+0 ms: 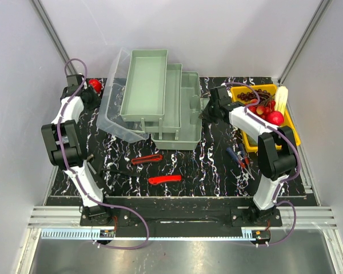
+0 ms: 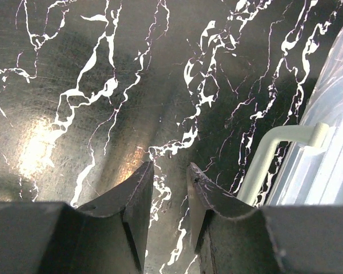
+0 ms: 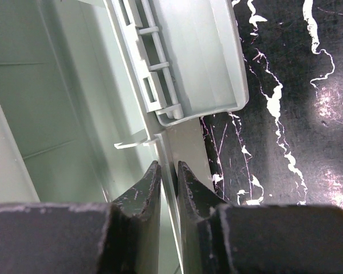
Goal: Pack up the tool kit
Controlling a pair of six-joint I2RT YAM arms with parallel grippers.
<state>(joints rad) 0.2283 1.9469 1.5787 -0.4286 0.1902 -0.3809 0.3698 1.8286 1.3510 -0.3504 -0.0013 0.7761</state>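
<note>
So the left gripper (image 1: 83, 95) sits just off the toolbox's (image 1: 186, 114) left side, next to the clear lid (image 1: 111, 108). Its fingers are a little way apart with nothing in between, just hovering over the marbled table (image 2: 103, 85). In the wrist view the pale lid handle (image 2: 263, 162) pokes in right beside it. A red round thing (image 1: 95, 85) sits just behind that gripper.

The toolbox itself is at the back middle of the table, wide open, with the trays (image 1: 146, 83) stepped out over the base. In front of it a red tool (image 1: 147, 159) lies loose, with a second red tool (image 1: 164, 179) a bit nearer the arms.

The right gripper (image 3: 166, 166) is at the toolbox's right edge, pinched nearly closed on the thin wall. Some blue-handled tools (image 1: 235, 154) lie off the toolbox's front right corner, and the yellow tray (image 1: 250, 144) of fruit sits to its right.
</note>
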